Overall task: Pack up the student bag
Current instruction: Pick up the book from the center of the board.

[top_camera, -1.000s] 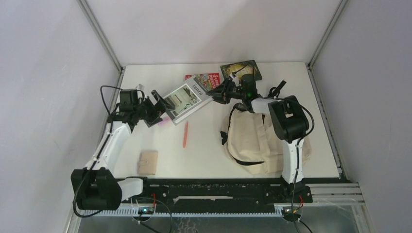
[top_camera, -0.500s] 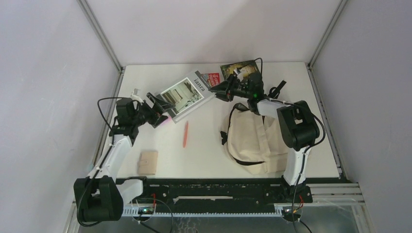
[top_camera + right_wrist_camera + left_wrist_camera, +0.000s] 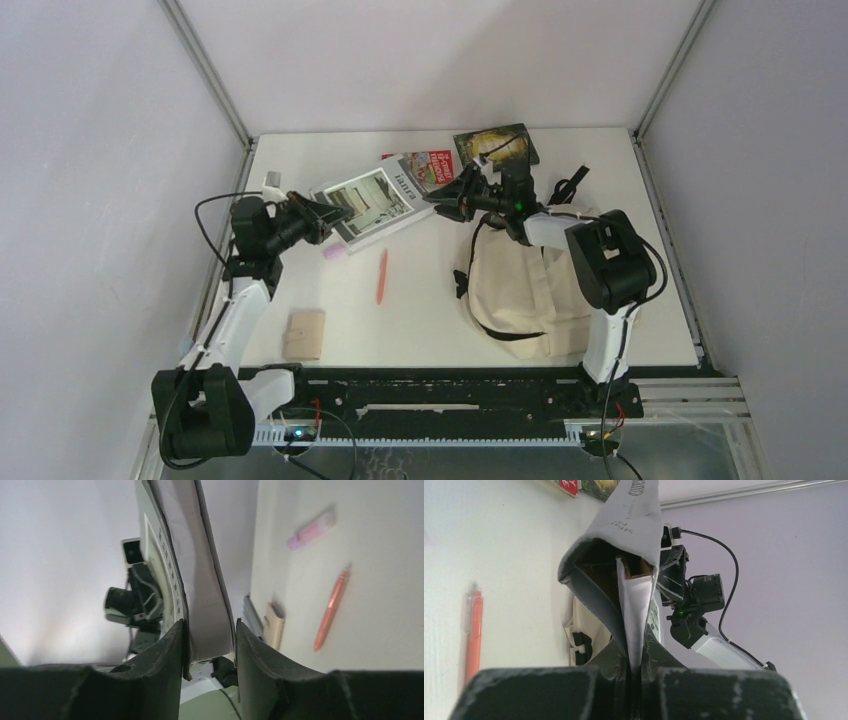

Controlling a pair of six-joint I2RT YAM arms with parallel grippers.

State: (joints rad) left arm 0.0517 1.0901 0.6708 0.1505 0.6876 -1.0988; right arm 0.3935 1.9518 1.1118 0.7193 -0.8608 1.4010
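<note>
1. White surface (image 3: pixel 420 310) inside a pale-walled booth, with both arm bases bolted along the near edge.
2. Closest in, on the left, a small tan pad (image 3: pixel 304 334) lies flat, well apart from everything else.
3. On the right, the student bag (image 3: pixel 520 290) is slumped flat. It's cream canvas with black straps, and the right arm crosses over part of it.
4. Around the middle there's an orange pen (image 3: pixel 381 276) pointing near-to-far. A pink highlighter (image 3: pixel 333 252) sits a bit further back and to the left, not touching it.
5. Past those, a grey book (image 3: pixel 375 203) spans between both hands.
   - The left hand (image 3: pixel 322 212) is clamped on its left corner. The wrist view shows the fingers pinching the white pages, with the grey cover bowed away.
   - The right hand (image 3: pixel 445 196) grips the right edge, cover and pages sandwiched between its fingers.
6. Furthest back, a red book (image 3: pixel 428 165) lies on the table, lower than the held-up grey one. A dark green book (image 3: pixel 497 146) lies just beside it to the right.
</note>
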